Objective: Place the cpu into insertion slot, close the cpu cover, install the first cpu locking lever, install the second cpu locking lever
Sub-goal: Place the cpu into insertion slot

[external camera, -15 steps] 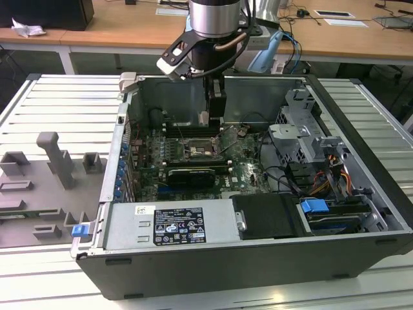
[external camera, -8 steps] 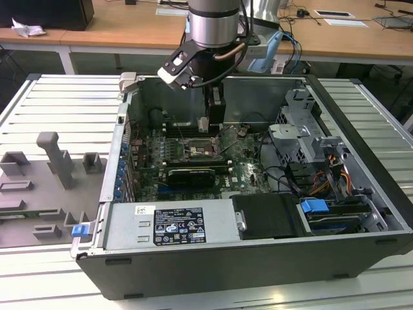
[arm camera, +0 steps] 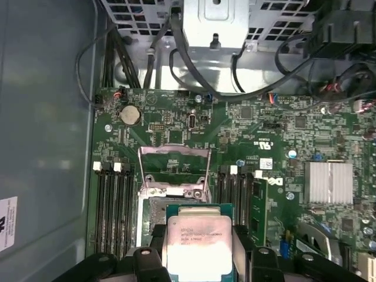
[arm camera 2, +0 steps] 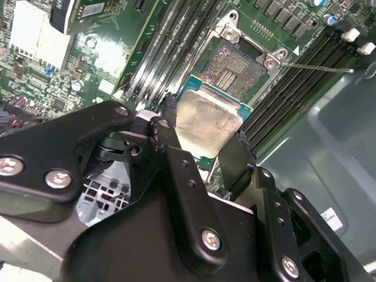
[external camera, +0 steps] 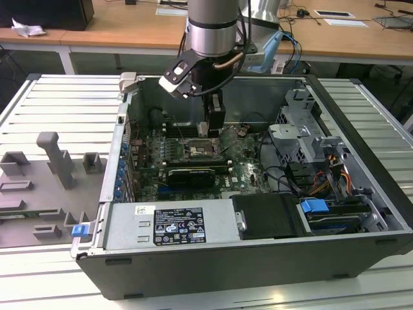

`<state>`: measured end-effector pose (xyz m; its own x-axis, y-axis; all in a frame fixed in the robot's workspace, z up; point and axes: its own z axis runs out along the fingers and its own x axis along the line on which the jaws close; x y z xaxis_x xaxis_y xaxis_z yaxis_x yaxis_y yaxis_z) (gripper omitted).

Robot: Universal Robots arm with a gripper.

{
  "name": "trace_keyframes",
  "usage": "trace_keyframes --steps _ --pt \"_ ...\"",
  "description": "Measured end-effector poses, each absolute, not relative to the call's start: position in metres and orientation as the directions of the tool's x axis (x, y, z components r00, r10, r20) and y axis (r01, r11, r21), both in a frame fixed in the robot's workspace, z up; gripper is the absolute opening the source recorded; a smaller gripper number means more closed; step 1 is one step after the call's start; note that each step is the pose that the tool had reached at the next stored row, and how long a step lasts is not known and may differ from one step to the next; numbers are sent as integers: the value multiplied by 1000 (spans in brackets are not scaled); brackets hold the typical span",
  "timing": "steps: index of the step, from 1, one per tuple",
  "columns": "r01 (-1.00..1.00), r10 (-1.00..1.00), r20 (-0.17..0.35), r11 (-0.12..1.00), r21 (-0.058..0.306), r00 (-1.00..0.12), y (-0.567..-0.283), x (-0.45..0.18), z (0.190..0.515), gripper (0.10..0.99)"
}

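the hand (arm camera 2: 201,142) clasps the cpu (arm camera 2: 207,120) between its fingers, over the insertion slot (arm camera 2: 238,64).

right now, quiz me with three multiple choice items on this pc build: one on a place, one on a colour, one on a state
1. Where is the cpu?
A already seated
B between the fingers of the gripper
C lying loose, nothing touching it

2. What colour is the circuit board around the insertion slot?
A green
B red
C white

3. The cpu cover is:
A shut flat
B bent in half
C swung open

Answers:
1. B: the second wrist view shows the fingers clamping its two sides.
2. A: both wrist views show it green.
3. C: the frame stands raised and the slot's contacts lie bare.
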<state>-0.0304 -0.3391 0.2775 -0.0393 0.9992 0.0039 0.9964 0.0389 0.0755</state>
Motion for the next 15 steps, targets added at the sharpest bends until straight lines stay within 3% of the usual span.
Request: trace_keyframes --steps 15 --pt "997 1000 4 24 75 -24 -326 -46 237 529"
